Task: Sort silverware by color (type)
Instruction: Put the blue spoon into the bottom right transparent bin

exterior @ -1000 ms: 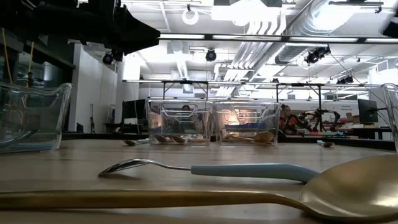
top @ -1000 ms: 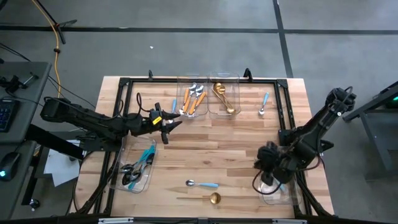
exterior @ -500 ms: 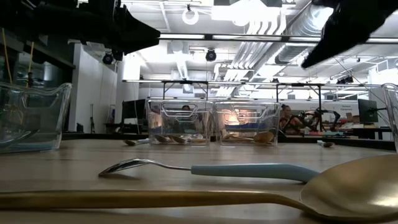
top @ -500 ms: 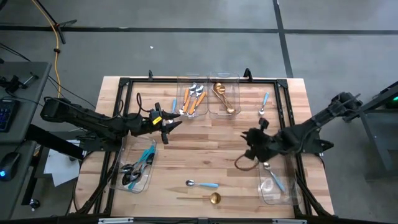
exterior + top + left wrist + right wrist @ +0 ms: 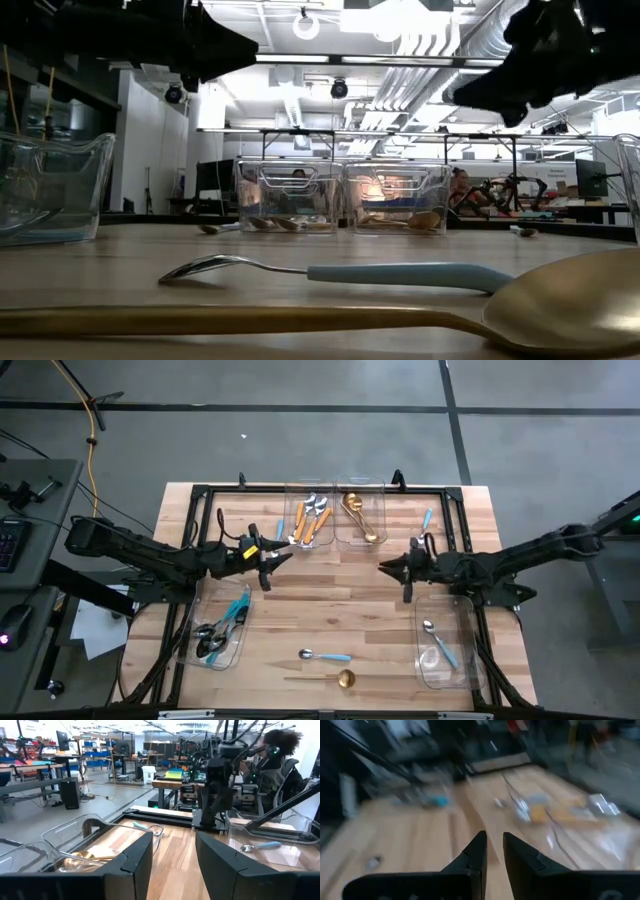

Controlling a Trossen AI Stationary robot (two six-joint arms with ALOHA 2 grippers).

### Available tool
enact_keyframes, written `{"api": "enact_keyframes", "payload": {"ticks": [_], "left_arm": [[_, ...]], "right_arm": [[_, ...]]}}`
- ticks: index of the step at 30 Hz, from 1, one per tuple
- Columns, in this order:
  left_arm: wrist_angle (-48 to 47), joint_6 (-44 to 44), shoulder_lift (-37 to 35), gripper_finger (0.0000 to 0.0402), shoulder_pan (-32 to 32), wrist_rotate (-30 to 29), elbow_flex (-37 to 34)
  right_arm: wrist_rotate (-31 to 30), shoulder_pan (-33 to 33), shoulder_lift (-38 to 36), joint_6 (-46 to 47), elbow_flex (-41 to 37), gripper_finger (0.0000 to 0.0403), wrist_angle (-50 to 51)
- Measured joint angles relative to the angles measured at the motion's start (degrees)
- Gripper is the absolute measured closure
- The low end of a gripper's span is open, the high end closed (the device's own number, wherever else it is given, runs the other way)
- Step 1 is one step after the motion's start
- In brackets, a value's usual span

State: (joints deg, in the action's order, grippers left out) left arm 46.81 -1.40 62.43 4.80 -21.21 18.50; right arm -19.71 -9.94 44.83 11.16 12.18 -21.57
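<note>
A light-blue-handled spoon (image 5: pixel 325 656) and a gold spoon (image 5: pixel 332 679) lie flat on the wooden table near its front edge; both show close up in the low view, the blue-handled spoon (image 5: pixel 330 272) behind the gold spoon (image 5: pixel 560 305). Another light-blue-handled spoon (image 5: pixel 424 528) lies at the far right. My left gripper (image 5: pixel 283 555) hovers open, pointing level toward the table's right, beside the orange-handled bin. My right gripper (image 5: pixel 388 567) hovers above the table's middle right, pointing left; its fingers (image 5: pixel 479 851) stand narrowly open with nothing between them.
Two clear bins at the far edge hold orange-handled spoons (image 5: pixel 310 518) and gold spoons (image 5: pixel 360 515). A near-left bin (image 5: pixel 203 658) holds dark-headed, blue-handled pieces. A near-right bin (image 5: pixel 462 672) holds a light-blue-handled spoon (image 5: pixel 438 643). A black frame (image 5: pixel 300 490) rims the table.
My right gripper has swung away from over the near-right bin, toward the table's far edge and left, and has tipped from pointing down to nearly level, facing left. The spoon in that bin stays where it lay. My left arm has kept still.
</note>
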Motion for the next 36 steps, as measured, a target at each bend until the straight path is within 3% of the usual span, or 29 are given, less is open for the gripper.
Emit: {"api": "enact_keyframes", "payload": {"ticks": [4,8,13,36], "left_arm": [[0.0,2.2,0.0,0.0261,0.0,0.0,0.0],[0.0,5.2,0.0,0.0261,0.0,0.5,0.0],[-0.1,6.6,0.0,0.0261,0.0,1.6,0.0],[-0.2,7.5,0.0,0.0261,0.0,1.5,0.0]], "right_arm": [[7.2,4.1,2.4,-6.0,-4.8,0.0356,-17.6],[9.4,5.7,5.0,-11.5,-4.9,0.0356,-24.5],[9.5,5.9,7.4,-16.1,-3.3,0.0356,-25.9],[8.3,6.2,7.7,-16.1,0.5,0.0356,-22.0]]}}
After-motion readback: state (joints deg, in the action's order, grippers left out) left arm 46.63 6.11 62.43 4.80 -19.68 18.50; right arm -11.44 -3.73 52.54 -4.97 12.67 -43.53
